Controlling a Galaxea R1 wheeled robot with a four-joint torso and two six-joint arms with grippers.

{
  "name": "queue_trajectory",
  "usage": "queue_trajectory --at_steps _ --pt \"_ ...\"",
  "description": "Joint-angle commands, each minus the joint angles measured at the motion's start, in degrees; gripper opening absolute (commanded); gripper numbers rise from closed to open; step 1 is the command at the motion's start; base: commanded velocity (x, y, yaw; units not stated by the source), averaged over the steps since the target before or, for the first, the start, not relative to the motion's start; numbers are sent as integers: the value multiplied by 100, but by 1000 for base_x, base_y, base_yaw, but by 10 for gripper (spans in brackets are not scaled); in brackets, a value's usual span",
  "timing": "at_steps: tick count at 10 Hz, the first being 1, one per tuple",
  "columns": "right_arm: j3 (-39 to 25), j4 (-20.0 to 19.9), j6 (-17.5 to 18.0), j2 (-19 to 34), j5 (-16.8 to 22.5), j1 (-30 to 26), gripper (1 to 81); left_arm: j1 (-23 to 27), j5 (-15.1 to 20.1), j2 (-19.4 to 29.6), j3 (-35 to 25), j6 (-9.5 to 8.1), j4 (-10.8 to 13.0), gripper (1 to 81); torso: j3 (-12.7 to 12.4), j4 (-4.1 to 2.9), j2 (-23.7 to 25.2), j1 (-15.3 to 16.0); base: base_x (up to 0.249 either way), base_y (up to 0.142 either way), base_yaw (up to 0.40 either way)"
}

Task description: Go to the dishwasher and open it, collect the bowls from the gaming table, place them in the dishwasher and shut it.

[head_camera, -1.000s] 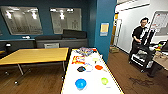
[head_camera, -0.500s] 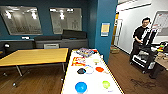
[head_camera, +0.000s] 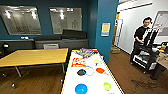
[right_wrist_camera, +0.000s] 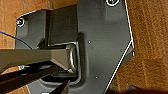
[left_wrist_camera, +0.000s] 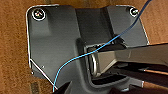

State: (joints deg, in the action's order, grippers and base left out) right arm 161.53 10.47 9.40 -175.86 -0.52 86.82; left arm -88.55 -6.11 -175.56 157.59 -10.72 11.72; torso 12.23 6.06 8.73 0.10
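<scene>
Dark blue walls are surrounding me, and the gaming table (head_camera: 93, 83) is sitting right ahead with bowls scattered on its white top: blue bowl (head_camera: 81, 88) nearest, green bowl (head_camera: 107, 86), red-orange bowl (head_camera: 100, 70), black bowl (head_camera: 81, 72). Can't tell if my grippers are clenched or released. Wooden table (head_camera: 35, 57) is standing left; a person (head_camera: 140, 41) is standing off right.

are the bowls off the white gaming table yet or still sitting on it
Still on it: the blue bowl, green bowl, red-orange bowl and black bowl rest on the gaming table.
</scene>
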Motion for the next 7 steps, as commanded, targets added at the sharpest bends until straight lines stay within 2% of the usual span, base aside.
queue_trajectory --at_steps 1,2,3,5,6,7 --pt "-104 -45 18 154 281 -169 811 149 303 -41 -17 8 -20 811 0 0 0 2 0 0 0" --pt "-349 -45 18 303 281 -160 811 149 295 -41 -17 8 -11 811 0 0 2 -2 0 0 0" --pt "-863 -45 18 599 272 -178 811 140 286 -33 -43 8 -3 811 0 0 2 -2 0 0 0" --pt "-2337 -63 80 1560 88 -187 811 132 286 -24 -114 8 6 811 0 0 2 -2 0 0 0" --pt "-3226 -124 279 2187 -139 -212 811 132 286 -24 -123 17 15 811 0 0 0 -2 0 0 0" --pt "-3841 -194 628 2704 -228 -265 811 140 277 -32 -123 8 15 811 0 0 0 -2 0 0 0"
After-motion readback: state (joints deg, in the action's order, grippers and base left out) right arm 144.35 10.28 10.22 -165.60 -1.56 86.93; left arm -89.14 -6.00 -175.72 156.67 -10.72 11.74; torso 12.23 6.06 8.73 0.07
